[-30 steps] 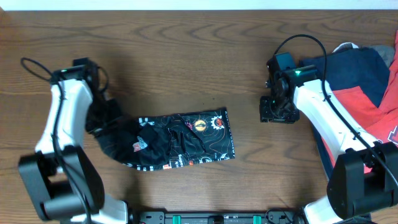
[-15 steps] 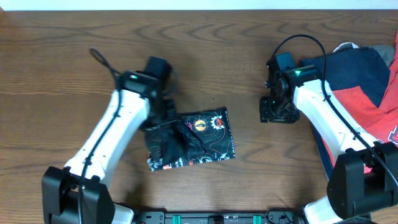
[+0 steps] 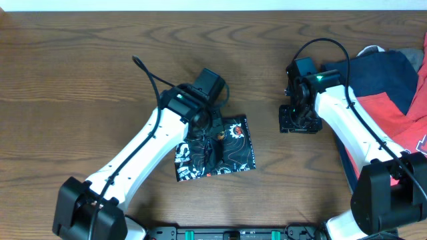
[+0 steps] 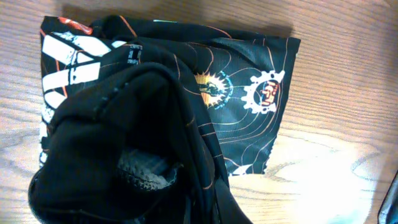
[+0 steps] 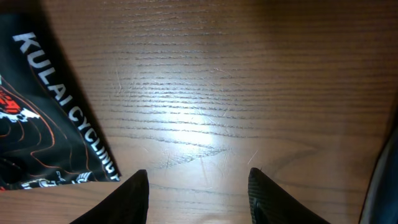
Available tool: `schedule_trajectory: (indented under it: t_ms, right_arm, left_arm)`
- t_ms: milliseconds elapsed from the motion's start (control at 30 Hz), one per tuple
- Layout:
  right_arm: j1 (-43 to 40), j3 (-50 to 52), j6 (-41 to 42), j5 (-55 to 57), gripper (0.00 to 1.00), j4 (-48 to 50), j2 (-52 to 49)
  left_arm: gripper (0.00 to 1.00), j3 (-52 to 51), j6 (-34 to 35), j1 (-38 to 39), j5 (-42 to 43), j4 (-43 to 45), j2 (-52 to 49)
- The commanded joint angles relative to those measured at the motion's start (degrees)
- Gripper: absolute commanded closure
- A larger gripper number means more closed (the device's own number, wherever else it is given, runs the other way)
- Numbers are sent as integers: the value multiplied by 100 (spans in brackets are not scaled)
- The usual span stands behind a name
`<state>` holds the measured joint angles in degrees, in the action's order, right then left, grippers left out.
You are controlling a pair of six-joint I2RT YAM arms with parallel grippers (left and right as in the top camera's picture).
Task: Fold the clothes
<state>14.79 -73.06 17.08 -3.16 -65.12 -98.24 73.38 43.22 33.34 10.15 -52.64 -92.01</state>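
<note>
My left gripper (image 3: 202,128), pinching the jersey (image 3: 233,143), has swept its left half across onto the right, halving it, while my right gripper (image 5: 198,186) hangs spread.

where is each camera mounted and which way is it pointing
Overhead: fixed above the table, looking straight down; both white arms, the black jersey and the red-and-navy sweatshirt show.
Left wrist: on the left arm, looking down at the jersey's logo panel; the left claw is buried in bunched fabric.
Right wrist: on the right arm, looking down at bare wood; the open right claw frames the bottom edge.
Shared: both wrist views catch the jersey, the right only its lettered edge.
</note>
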Motion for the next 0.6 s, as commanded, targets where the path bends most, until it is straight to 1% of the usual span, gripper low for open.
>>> schedule_trajectory:
  t_ms: [0,67,133,167,200,233,267,333,367,433,567]
  right_arm:
    - [-13,-15,-109,13,50,-9,42]
    - [-13,-15,-109,13,50,-4,42]
    - [-13,-15,-107,15,50,-2,42]
    - [-13,-15,-107,13,50,0,42]
    - [-13,-15,-107,13,50,0,42]
    - [-13,-17,-107,13,50,2,42]
    - [-13,-15,-107,13,49,13,42]
    - [-13,-15,-109,11,49,17,42]
    - [-13,-15,-136,2,49,20,42]
    - [-13,-15,-437,-245,49,83,42]
    - [35,-15,-1377,-1845,48,520,42]
  left_arm:
    - [94,61,310,151,2,107,-181]
    - [92,61,363,254,212,354,-234]
    - [83,61,358,393,601,804,-240]
    - [74,61,334,457,739,1029,-240]
    - [62,61,160,514,887,1283,-238]
    - [56,63,-92,527,992,1445,-225]
    - [47,63,-350,514,1040,1526,-197]
    - [35,63,-693,378,1034,1495,-96]
    - [35,63,-835,254,1029,1436,-24]
    - [36,63,-1021,-48,1016,1276,129]
    - [35,63,-1095,-846,870,916,385]
